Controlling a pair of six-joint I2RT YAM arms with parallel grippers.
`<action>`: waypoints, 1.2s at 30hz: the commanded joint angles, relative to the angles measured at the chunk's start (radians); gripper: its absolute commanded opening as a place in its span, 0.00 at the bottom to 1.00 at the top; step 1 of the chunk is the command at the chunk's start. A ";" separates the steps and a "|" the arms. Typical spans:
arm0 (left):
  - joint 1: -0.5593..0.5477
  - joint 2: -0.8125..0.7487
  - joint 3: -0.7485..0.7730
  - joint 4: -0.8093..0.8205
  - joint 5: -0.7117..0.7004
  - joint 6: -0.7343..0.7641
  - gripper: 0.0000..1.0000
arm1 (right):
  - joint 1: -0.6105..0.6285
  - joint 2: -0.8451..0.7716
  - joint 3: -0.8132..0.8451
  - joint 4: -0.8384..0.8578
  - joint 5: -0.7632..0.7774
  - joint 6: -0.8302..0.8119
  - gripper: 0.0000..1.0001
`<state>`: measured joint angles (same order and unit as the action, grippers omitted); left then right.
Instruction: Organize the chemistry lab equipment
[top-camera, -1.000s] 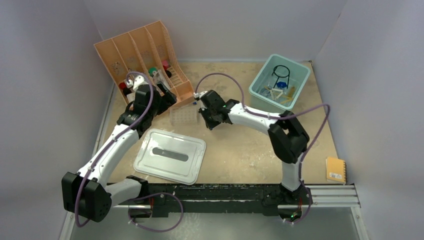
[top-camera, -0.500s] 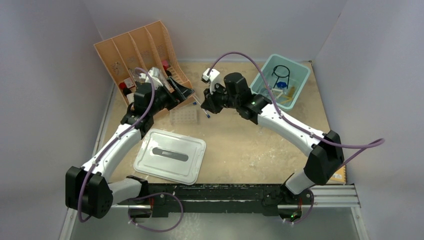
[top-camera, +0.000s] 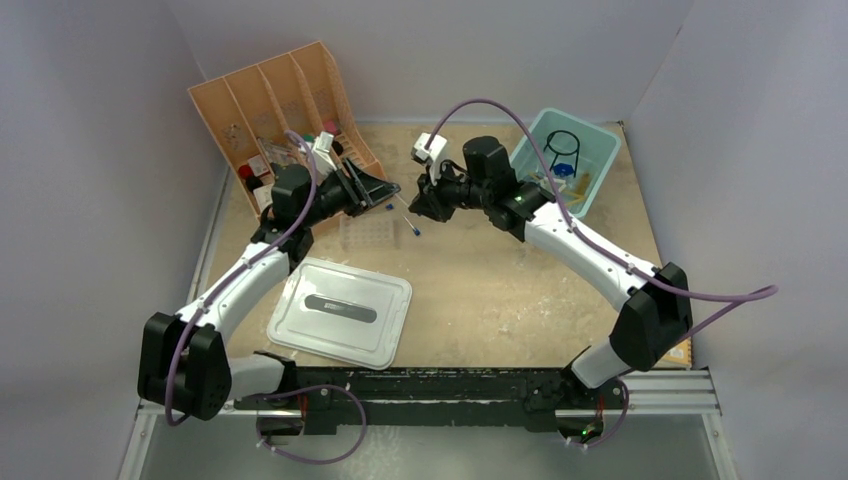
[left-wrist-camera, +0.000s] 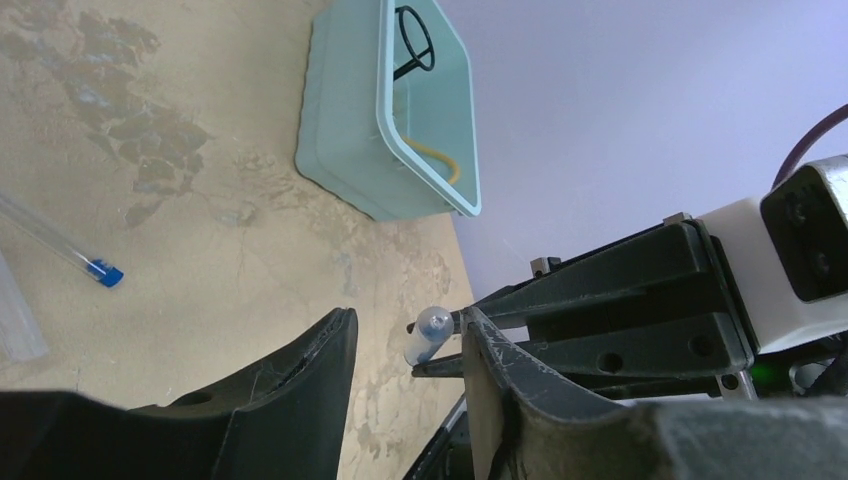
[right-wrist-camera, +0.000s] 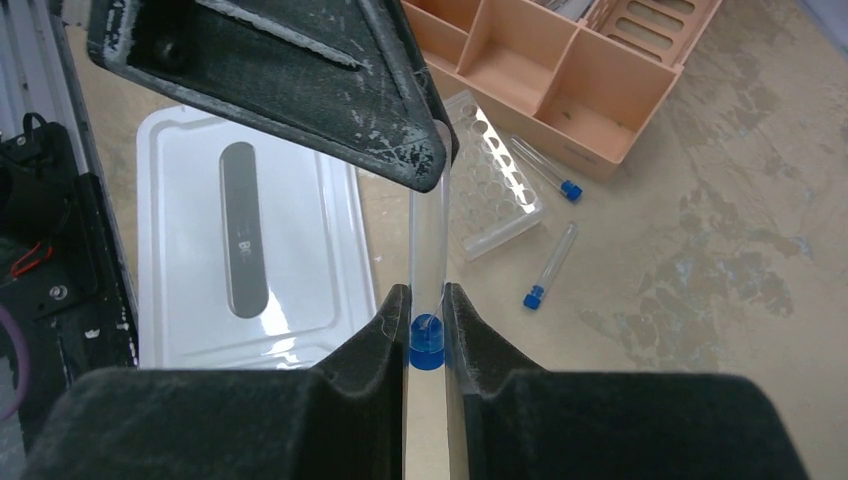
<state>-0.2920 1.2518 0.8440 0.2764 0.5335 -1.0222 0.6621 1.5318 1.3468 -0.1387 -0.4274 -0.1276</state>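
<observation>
The right claw (right-wrist-camera: 426, 305) pinches a blue-capped thin tube (right-wrist-camera: 428, 245) at its cap, aloft over the tabletop (right-wrist-camera: 700, 300). The left claw (left-wrist-camera: 405, 335) stands part-open astride its rounded end. It is likely light, slick and brittle, so grip the barrel gently.

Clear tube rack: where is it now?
Top view, left of centre: the clear tube rack sits between the peach organizer behind it and the grey-white lid in front.
</observation>
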 joint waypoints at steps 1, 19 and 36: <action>0.008 0.009 0.008 0.052 0.036 -0.003 0.41 | -0.001 -0.001 0.066 -0.030 -0.071 -0.055 0.06; 0.008 -0.003 0.061 -0.030 0.032 0.050 0.00 | -0.032 0.014 0.151 -0.034 -0.017 0.133 0.41; 0.040 0.105 0.265 0.090 -0.029 -0.401 0.00 | -0.079 -0.048 -0.021 0.516 0.256 1.264 0.77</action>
<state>-0.2852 1.3106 1.0874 0.2169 0.4786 -1.2343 0.5934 1.4101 1.2472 0.2981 -0.1616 0.8680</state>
